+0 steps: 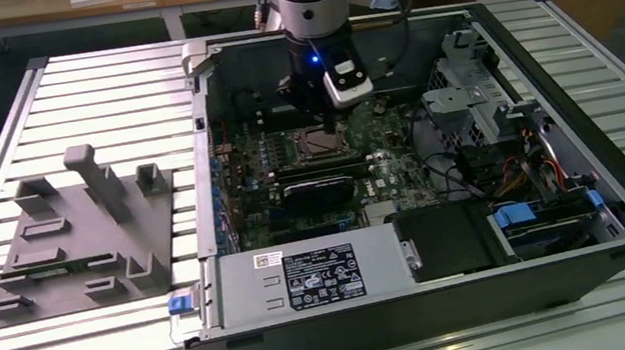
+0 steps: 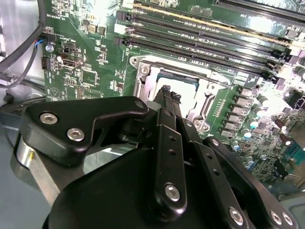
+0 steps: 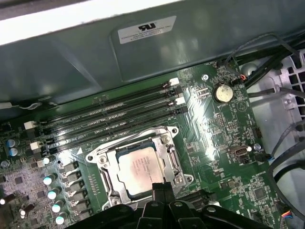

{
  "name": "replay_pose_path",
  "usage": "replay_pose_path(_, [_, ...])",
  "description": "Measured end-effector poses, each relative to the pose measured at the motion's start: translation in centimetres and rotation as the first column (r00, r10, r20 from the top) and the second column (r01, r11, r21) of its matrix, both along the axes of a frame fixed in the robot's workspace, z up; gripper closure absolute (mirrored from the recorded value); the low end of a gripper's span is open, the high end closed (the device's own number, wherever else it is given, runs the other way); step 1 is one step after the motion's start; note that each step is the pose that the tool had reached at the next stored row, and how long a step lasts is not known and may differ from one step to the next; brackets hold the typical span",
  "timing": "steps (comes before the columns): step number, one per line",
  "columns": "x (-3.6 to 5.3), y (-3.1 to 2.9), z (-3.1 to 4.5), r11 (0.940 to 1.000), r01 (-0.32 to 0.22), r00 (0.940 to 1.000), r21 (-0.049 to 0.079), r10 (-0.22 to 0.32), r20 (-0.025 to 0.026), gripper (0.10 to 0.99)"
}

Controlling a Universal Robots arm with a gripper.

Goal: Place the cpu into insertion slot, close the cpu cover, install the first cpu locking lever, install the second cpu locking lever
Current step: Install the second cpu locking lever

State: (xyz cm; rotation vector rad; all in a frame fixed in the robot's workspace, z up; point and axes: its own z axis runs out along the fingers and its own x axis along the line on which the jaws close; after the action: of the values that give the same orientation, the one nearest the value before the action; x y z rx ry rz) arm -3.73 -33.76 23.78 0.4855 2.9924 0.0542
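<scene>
The cpu point(image 3: 140, 167), a square chip with a dull silver top, lies flat in the insertion slot point(image 3: 101, 155) on the green motherboard. The cpu cover point(image 3: 170, 157), a thin silvery frame, lies down around the chip, which shows through its window. In both wrist views my gripper point(image 3: 162, 187) is shut with nothing between its fingers, its tips together just over one edge of the socket. The second wrist view has the gripper point(image 2: 170, 93) in front of the cpu point(image 2: 183, 85). In the exterior view the gripper point(image 1: 334, 127) hangs inside the open case right above the insertion slot point(image 1: 316, 144).
Long black memory slots point(image 3: 109, 117) run beside the socket, with a coin battery point(image 3: 222, 93) and loose cables point(image 3: 281, 157) nearby. A black card point(image 1: 318, 194), a power supply point(image 1: 301, 279) and a drive cage point(image 1: 465, 102) fill the case. A grey fixture point(image 1: 80, 230) stands on the table.
</scene>
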Motion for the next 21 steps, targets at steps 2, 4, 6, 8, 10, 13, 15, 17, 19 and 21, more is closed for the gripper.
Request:
replay_pose_path(2, [0.04,-0.1,0.04,1.0,0.0,1.0,0.0,0.0,0.0,0.98])
replay_pose_path(4, [0.07,-0.2,0.08,1.0,0.0,1.0,0.0,0.0,0.0,0.98])
replay_pose_path(6, [0.1,-0.32,0.12,1.0,0.0,1.0,0.0,0.0,0.0,0.98])
replay_pose_path(8, [0.14,-0.43,0.15,1.0,0.0,1.0,0.0,0.0,0.0,0.98])
replay_pose_path(10, [0.18,-0.55,0.19,1.0,0.0,1.0,0.0,0.0,0.0001,0.98])
replay_pose_path(13, [0.23,-0.72,0.24,1.0,0.0,1.0,0.0,0.0,0.0,0.98])
replay_pose_path(15, [0.27,-0.84,0.26,1.0,0.0,1.0,0.0,0.0,0.0001,0.98])
replay_pose_path(17, [0.31,-0.94,0.3,1.0,0.0,1.0,0.0,0.0,0.0,0.98])
replay_pose_path(19, [0.34,-1.06,0.33,1.0,0.0,1.0,0.0,0.0,0.0,0.98])
replay_pose_path(21, [0.39,-1.21,0.35,1.0,0.0,1.0,0.0,0.0,0.0,0.98])
